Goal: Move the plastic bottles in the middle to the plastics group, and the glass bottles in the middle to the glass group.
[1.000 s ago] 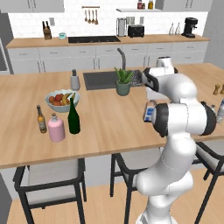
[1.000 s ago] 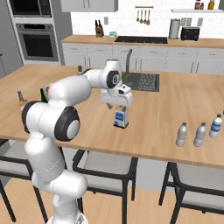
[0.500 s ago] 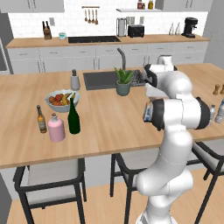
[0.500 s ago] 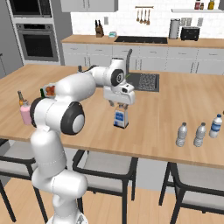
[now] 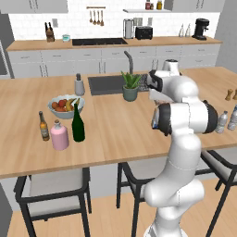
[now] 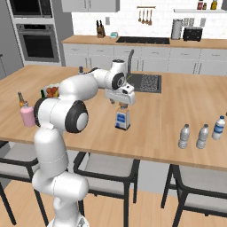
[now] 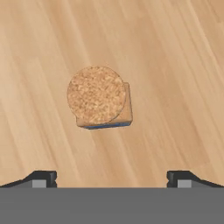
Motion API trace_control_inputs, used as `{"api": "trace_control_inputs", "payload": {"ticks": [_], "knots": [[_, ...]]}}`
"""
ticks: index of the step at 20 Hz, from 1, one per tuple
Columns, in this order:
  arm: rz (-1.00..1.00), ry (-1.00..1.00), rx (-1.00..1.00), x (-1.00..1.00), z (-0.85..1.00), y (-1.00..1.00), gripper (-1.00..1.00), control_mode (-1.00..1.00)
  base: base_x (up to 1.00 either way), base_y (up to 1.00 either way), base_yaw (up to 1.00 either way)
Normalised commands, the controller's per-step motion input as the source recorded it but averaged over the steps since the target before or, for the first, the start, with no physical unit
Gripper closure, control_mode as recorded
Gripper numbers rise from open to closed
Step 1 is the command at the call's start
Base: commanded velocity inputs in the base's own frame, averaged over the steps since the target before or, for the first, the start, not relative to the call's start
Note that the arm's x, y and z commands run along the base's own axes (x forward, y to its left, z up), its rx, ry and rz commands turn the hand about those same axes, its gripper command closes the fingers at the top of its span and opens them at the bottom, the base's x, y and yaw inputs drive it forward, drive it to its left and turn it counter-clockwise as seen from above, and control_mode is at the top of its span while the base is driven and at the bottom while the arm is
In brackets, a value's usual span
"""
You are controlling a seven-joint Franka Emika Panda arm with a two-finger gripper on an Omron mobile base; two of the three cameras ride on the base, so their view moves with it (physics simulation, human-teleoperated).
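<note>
- My tool point(image 6: 120, 101) hangs above the table point(image 6: 186, 99), off to one side of the blue-labelled bottle point(image 6: 122, 119), not touching it.
- In the hand view my tool's tips sit wide apart at the bottom edge, jaws spread, nothing between them.
- In that same view the blue-labelled bottle point(image 7: 101, 100) is seen from above: a round tan stopper point(image 7: 96, 95) on a squarish body, a thin blue edge along one side. It stands upright on bare wood, ahead of the tips and off-centre towards one of them.
- The green bottle point(image 5: 78, 124) stands upright at the far left of the table, just beside the pink flask point(image 5: 59, 135) and near the brown bottle point(image 5: 43, 126). The three form a tight cluster in front of the fruit bowl point(image 5: 65, 105).
- In the right base view the pink flask point(image 6: 27, 115) and brown bottle point(image 6: 20, 100) show at the table's left edge, partly behind my arm.
- Three pale bottles point(image 6: 202, 135) stand in a row near the right front edge of the table, well apart from the blue-labelled bottle. I cannot tell which of them is the task's small plastic one.
- A potted plant point(image 5: 130, 86) stands beside the sink point(image 5: 107, 84); a grey shaker point(image 5: 79, 85) stands at the sink's other side.
- Two small brown shakers point(image 5: 231, 95) stand at the far right edge.
</note>
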Motion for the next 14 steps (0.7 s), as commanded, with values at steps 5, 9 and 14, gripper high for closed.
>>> {"api": "trace_control_inputs", "payload": {"ticks": [5, 9, 14], "knots": [[0.00, -0.21, 0.01, 0.35, 0.00, 0.00, -1.00, -1.00, 0.00, 0.00, 0.00], [0.00, -0.05, 0.00, 0.64, 0.00, 0.00, -1.00, -1.00, 0.00, 0.00, 0.00], [0.00, 0.00, 0.00, 0.24, 0.00, -0.01, -1.00, -1.00, 0.00, 0.00, 0.00]]}}
